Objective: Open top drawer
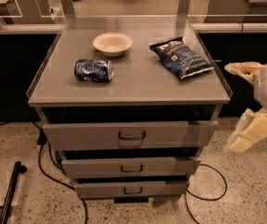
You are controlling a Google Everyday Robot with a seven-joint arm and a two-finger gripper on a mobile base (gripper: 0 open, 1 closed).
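The top drawer is the widest grey front, just under the cabinet's top, with a small dark loop handle at its centre. A dark gap shows above its front, and no interior is visible. Two narrower drawers sit below it. My gripper, cream-coloured, hangs in the air to the right of the cabinet a little above the height of the cabinet's top. It is clear of the drawer's right end and well away from the handle, and it holds nothing that I can see.
On the cabinet top lie a white bowl, a blue can on its side and a dark blue chip bag. Black cables trail on the speckled floor, with a black pole at the left.
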